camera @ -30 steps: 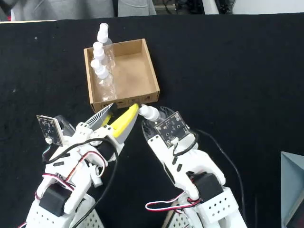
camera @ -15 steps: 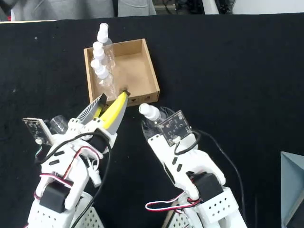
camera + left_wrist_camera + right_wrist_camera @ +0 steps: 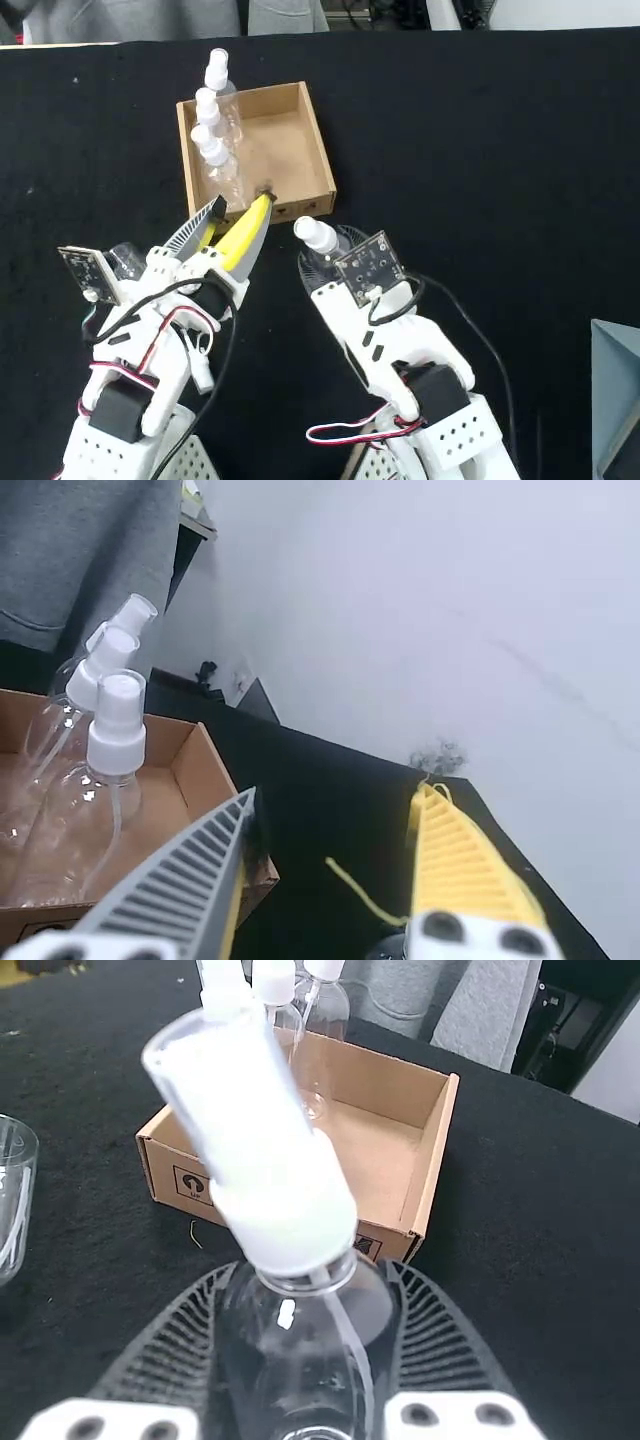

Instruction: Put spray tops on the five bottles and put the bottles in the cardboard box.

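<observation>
Having swung away from the right gripper (image 3: 310, 1295), the left gripper (image 3: 242, 202) hangs, jaws spread, at the box's (image 3: 322, 150) near wall; the right gripper clamps a capped bottle (image 3: 316, 236) just before that wall.

The held bottle (image 3: 300, 1360) runs off the picture's edge between the right gripper's (image 3: 315, 1272) fingers, so its base is unseen. Its spray top (image 3: 255, 1140), close to the lens, is blurred and covers part of the cardboard box (image 3: 430, 1160) just ahead of that gripper. The boxed bottles (image 3: 325, 1000) beyond are cut off at their tops.

From above, a camera board (image 3: 372, 268) partly hides the gripper's fingers and the held bottle's body. A loose bottle (image 3: 125, 258) beside the left arm is half covered by that arm.

A grey object (image 3: 615, 390), well apart from the right arm, is cut by the edge and unidentifiable.

Between the left gripper's (image 3: 335, 798) spread fingers, a thin yellow strand (image 3: 362, 895) is too fine to identify.
</observation>
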You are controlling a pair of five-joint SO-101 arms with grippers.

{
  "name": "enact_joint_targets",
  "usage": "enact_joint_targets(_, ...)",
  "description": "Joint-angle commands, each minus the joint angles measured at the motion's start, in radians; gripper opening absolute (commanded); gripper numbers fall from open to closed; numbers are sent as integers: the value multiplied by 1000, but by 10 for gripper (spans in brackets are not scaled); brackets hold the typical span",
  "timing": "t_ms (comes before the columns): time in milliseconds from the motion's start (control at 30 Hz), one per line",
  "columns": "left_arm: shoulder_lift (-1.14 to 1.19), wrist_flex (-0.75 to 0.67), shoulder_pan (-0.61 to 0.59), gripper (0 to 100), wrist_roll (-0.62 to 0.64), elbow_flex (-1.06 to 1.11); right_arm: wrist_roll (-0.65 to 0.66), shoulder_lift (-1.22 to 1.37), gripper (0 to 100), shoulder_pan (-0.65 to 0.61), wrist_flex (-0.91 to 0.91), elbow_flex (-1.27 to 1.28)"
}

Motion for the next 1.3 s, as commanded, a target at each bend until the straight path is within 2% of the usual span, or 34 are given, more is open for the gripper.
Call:
enact_joint_targets(0, 5, -20, 2, 220, -12, -16, -8, -36, 99, 18, 2, -67)
enact_joint_targets(233, 6, -25, 4, 222, -12, 1, -8, -36, 99, 18, 2, -70)
enact_joint_targets(433, 6, -25, 71, 223, -61, 21, -8, -36, 99, 18, -5, -70)
enact_joint_targets(800, 6, -25, 133, 224, -69, 44, -8, -36, 99, 18, -6, -88)
enact_joint_targets(933, 6, -25, 182, 223, -123, 61, -6, -36, 99, 18, -2, -84)
enact_joint_targets(1267, 6, -15, 249, 221, -127, 65, -5, -36, 99, 18, 3, -81)
